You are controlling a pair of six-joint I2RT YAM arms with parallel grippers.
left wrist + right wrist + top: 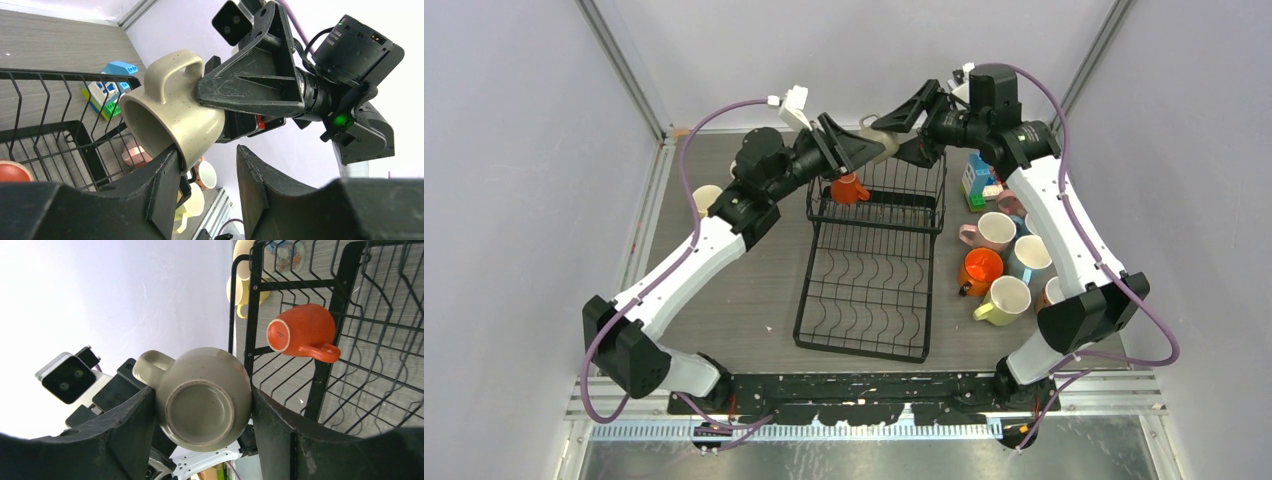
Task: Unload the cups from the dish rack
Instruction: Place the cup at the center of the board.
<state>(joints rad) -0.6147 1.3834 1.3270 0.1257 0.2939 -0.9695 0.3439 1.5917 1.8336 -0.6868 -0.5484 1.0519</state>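
A grey-beige mug (881,141) hangs in the air above the far end of the black wire dish rack (869,290), between both grippers. My right gripper (201,394) is shut on its body, one finger on each side, with the mug's base facing the camera. My left gripper (207,152) is open. The mug's rim (150,117) rests against one finger (162,175) and the other finger stands well apart. An orange mug (851,188) lies on its side in the rack's basket end and also shows in the right wrist view (300,332).
Several mugs stand on the table right of the rack: pink (991,231), orange (980,270), light blue (1030,257), yellow (1006,300). A toy-block figure (977,180) stands behind them. A cream mug (706,200) sits left of the left arm.
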